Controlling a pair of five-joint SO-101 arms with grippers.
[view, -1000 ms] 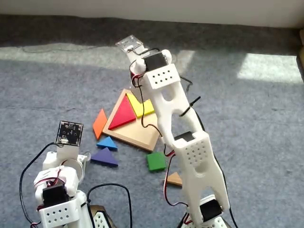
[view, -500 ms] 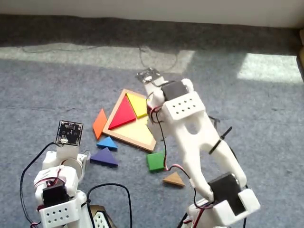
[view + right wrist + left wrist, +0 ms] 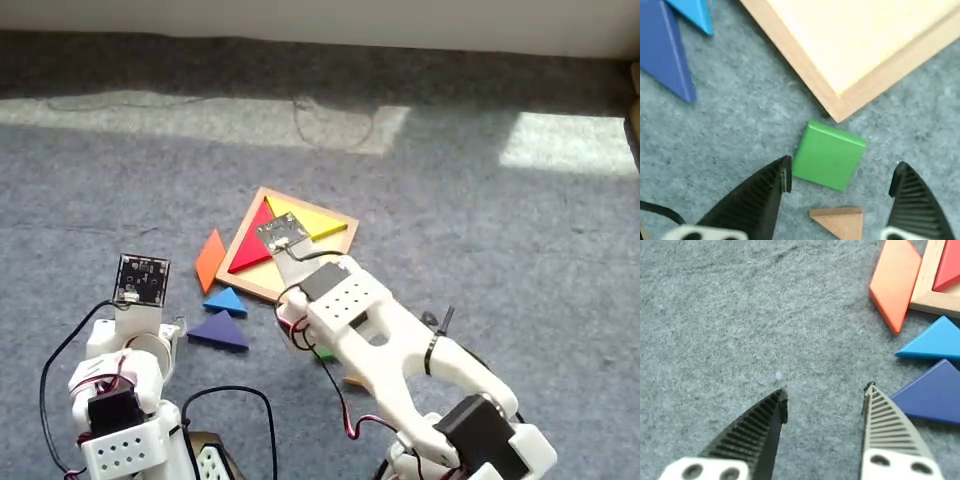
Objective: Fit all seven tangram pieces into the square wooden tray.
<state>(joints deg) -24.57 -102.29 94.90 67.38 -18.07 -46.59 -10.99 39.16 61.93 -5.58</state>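
Green square (image 3: 828,161), tan triangle (image 3: 839,221) seemingly below right gripper (image 3: 841,174).

A pale wall (image 3: 400,18) runs along the far side of the room. Grey-blue carpet (image 3: 530,260) with a short, flecked pile covers the floor out from the wall. Just beside the wall the carpet lies in a dark shaded strip (image 3: 150,55). Farther from the wall, sunlight falls in a long bright band (image 3: 200,118) and a separate bright patch (image 3: 565,142).
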